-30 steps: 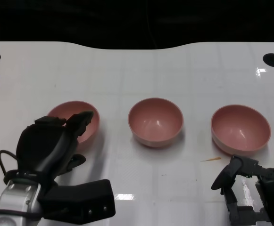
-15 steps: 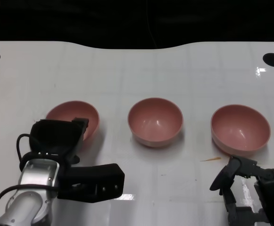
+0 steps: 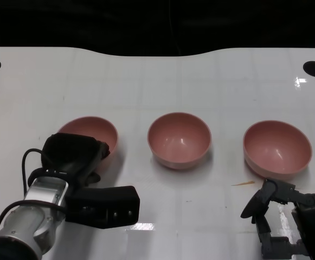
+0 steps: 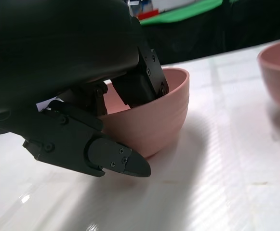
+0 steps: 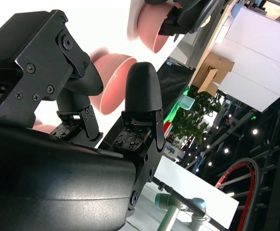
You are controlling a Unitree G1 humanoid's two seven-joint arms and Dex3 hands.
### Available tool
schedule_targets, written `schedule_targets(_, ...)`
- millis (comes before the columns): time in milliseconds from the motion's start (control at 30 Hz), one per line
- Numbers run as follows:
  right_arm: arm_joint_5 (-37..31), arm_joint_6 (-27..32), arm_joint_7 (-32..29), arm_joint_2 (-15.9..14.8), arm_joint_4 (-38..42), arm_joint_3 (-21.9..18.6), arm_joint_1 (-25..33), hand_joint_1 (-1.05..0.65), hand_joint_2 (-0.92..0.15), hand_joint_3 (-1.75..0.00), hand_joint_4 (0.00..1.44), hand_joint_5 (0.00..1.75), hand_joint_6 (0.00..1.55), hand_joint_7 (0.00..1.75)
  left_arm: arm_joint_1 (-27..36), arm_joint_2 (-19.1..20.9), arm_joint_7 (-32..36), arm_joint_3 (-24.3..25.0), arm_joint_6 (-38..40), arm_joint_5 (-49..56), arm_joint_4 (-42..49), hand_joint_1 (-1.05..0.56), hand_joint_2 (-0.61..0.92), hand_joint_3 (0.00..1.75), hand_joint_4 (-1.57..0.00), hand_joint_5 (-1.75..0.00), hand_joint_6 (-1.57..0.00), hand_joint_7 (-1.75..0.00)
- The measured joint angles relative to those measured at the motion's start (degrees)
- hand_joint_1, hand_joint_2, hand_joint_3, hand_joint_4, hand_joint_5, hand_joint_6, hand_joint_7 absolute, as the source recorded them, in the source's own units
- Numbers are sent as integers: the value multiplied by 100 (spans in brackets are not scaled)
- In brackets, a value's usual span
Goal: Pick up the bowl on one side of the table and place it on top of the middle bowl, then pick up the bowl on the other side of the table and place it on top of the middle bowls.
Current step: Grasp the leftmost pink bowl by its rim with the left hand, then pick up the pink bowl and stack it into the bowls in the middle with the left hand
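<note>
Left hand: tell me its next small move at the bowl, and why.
Probably close the fingers on the rim and lift a little. The left hand is already at the left bowl: in the wrist view some fingers reach over the rim and one lies outside the wall, while the bowl sits on the table.

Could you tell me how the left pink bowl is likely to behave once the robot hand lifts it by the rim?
The left bowl looks rigid and thin-walled, so probably light and unlikely to flex. Its smooth, slightly glossy surface could slip, since the left robot hand has fingers over only one side of the rim. Its rounded underside and small base suggest it may tilt or rock if nudged.
</note>
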Motion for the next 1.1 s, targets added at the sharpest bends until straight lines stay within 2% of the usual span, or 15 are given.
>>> schedule_targets(67,0,32,0,0,-19,0,1,17,-28,-156,78,161,77,139,-7,0,221,-28,-95,-12,38,-25,91,32,-86,-174,-82,-112)
schedule_targets(100,2,33,1,0,-26,0,1,18,-28,-156,78,161,77,139,-12,1,275,-34,-125,-21,39,-25,91,33,-86,-174,-80,-119)
schedule_targets(167,18,33,6,0,-29,2,0,18,-28,-155,78,162,77,139,-21,18,378,-42,-188,-31,28,-24,88,38,-86,-175,-82,-84)
schedule_targets(233,21,33,6,-1,-28,0,1,18,-28,-156,78,161,77,139,-24,73,439,-48,-238,-26,-70,-25,86,36,-86,-175,-95,-52)
schedule_targets(267,21,33,6,-1,-28,0,-1,17,-27,-156,78,161,78,139,-37,103,442,-48,-248,-25,-126,-25,86,35,-86,-175,-100,-47)
schedule_targets(300,21,31,6,-1,-25,-2,-1,17,-27,-156,78,161,78,139,-47,140,443,-48,-254,-16,-200,-26,87,31,-86,-175,-99,-58)
schedule_targets(333,21,31,6,-1,-22,-4,-1,17,-27,-157,78,161,77,139,-60,169,457,-48,-277,-6,-260,-27,89,28,-88,-175,-89,-94)
schedule_targets(367,22,31,6,-2,-21,-5,-1,17,-27,-157,78,161,77,139,-71,198,503,-48,-308,4,-317,-28,91,28,-88,-175,-84,-106)
schedule_targets(500,37,30,15,-5,-17,-6,-2,17,-27,-156,77,162,77,139,-126,245,539,-48,-434,13,-592,-27,89,27,-87,-175,-84,-115)
schedule_targets(533,38,28,15,-6,-11,-7,-2,17,-27,-156,77,162,77,139,-150,246,538,-48,-482,6,-665,-26,88,29,-87,-175,-81,-125)
schedule_targets(567,37,27,15,-8,1,-8,-3,17,-28,-156,77,162,77,139,-175,245,538,-48,-547,-4,-735,-24,84,37,-87,-175,-78,-140)
schedule_targets(633,37,27,15,-9,20,-10,-4,16,-27,-156,77,161,77,139,-234,233,562,-48,-709,-18,-799,-23,69,64,-89,-175,-76,-153)
schedule_targets(700,45,27,20,-11,27,-12,-5,17,-27,-157,77,162,77,139,-297,184,723,-64,-848,-16,-793,-23,62,78,-91,-175,-71,-169)
schedule_targets(967,91,8,70,-14,82,-14,-64,16,-26,-160,77,163,77,141,-767,-222,1026,-220,-1444,-149,-478,-25,53,92,-94,-175,-71,-175)
schedule_targets(1100,125,2,107,-14,115,-14,-79,15,-25,-161,77,164,77,141,-941,-402,1081,-388,-1691,-136,-255,-27,50,92,-93,-175,-70,-175)
